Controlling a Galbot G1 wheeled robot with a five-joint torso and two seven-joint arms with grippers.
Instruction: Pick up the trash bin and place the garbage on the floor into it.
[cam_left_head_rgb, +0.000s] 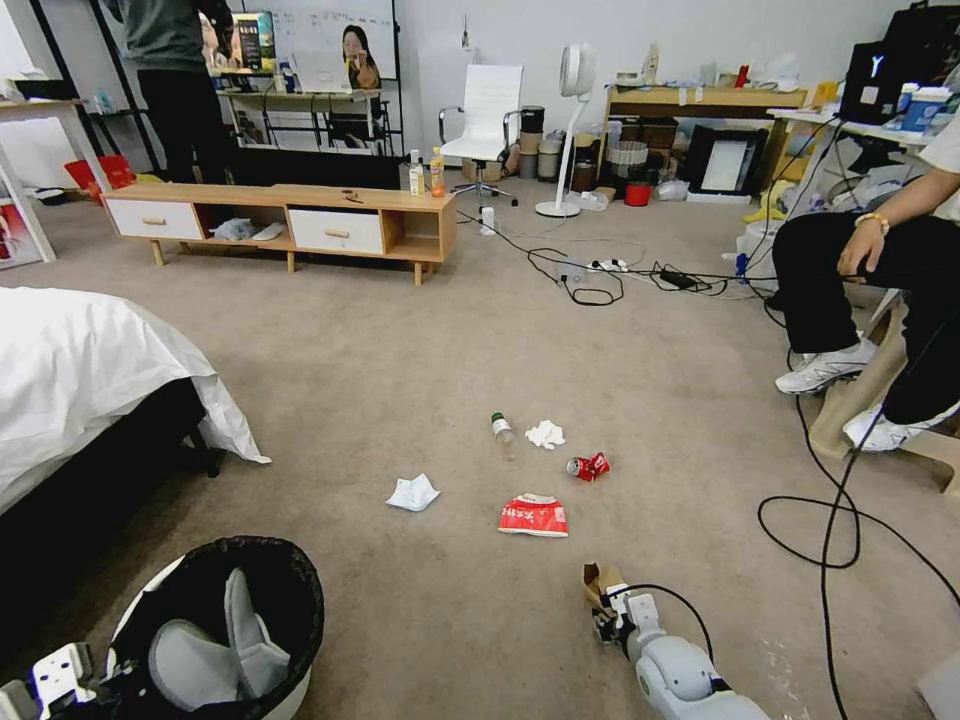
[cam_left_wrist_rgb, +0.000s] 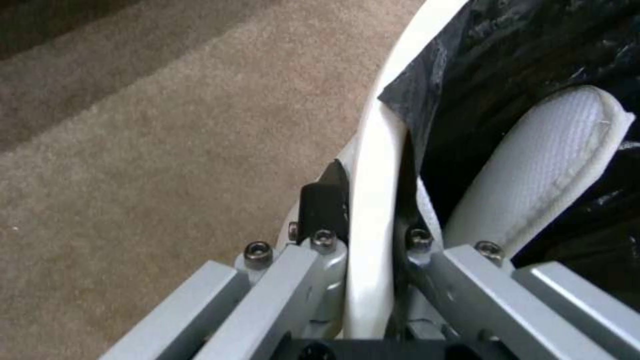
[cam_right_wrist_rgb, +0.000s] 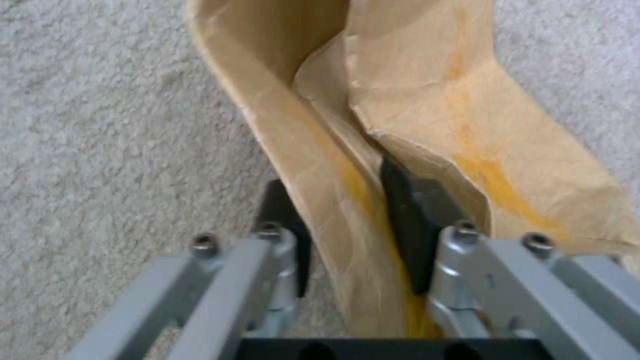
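The trash bin (cam_left_head_rgb: 290, 600), white with a black bag over its rim, is at the lower left of the head view with white padded pieces inside. My left gripper (cam_left_head_rgb: 105, 672) is shut on its white rim (cam_left_wrist_rgb: 373, 165). My right gripper (cam_left_head_rgb: 606, 612) is low over the floor (cam_left_head_rgb: 400, 350), closing on the brown cardboard piece (cam_right_wrist_rgb: 400, 75). Other garbage lies on the carpet beyond it: a red-white packet (cam_left_head_rgb: 533, 516), a crushed red can (cam_left_head_rgb: 588, 466), a tissue (cam_left_head_rgb: 545, 434), a folded tissue (cam_left_head_rgb: 413, 493) and a small green-capped bottle (cam_left_head_rgb: 502, 430).
A bed (cam_left_head_rgb: 80, 370) with a white sheet stands close on the left. Black cables (cam_left_head_rgb: 830, 520) loop over the carpet on the right, near a seated person's shoes (cam_left_head_rgb: 825, 368). A low wooden cabinet (cam_left_head_rgb: 290, 215) stands at the back.
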